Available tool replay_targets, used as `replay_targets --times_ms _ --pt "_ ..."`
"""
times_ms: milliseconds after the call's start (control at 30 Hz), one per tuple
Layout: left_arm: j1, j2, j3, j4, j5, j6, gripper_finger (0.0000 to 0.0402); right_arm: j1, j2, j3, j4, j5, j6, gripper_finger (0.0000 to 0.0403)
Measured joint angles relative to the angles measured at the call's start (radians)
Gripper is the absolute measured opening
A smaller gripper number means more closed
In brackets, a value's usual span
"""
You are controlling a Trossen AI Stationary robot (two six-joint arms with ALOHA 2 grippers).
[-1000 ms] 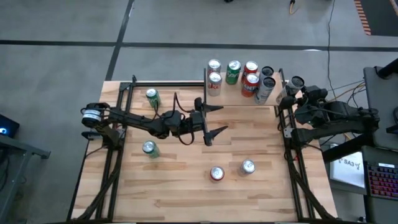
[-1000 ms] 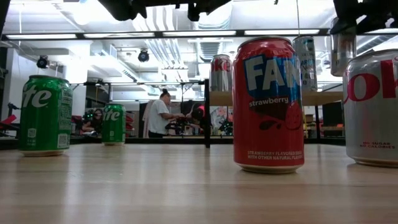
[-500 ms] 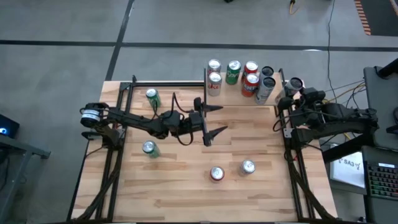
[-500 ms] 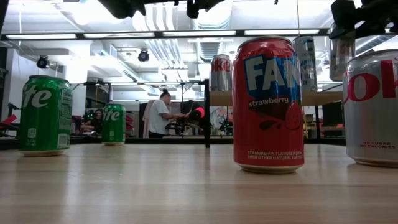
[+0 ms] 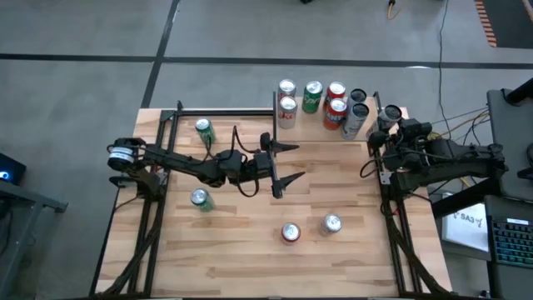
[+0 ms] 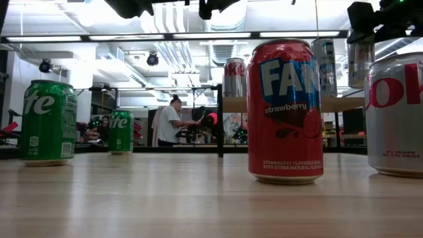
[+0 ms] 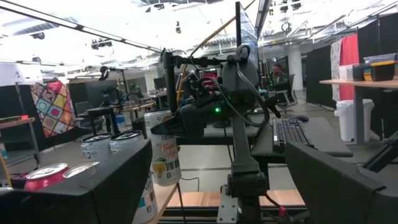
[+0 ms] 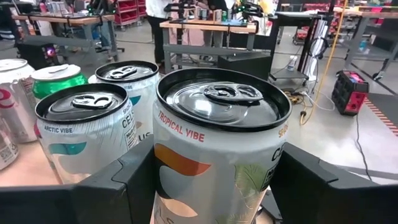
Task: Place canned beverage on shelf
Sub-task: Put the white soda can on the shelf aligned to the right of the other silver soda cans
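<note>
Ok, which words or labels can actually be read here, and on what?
"TROPICAL VIBE": held can, between the right gripper's jaws.
"ARCTIC VIBE": neighbouring can.
"FAN", "strawberry": red can.
"te": near green can; far green can.
"O": silver can.
Small print on the red can: too small.

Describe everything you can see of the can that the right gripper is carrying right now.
The can is a slim white one with a black-rimmed silver top, its pull tab unopened, and "TROPICAL VIBE" printed under the rim above orange and green artwork. It stands upright between the fingers of the right gripper, which press its sides. It is held at the right end of the shelf, beside two similar white cans already standing there.
</note>
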Motion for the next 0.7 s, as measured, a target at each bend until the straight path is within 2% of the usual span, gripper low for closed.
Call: replay_targets --times_ms 700 --pt "-0.003 -0.005 0.000 -0.031 0.000 0.017 0.0352 0.000 0.028 -0.023 0.000 0.043 0.066 0.0242"
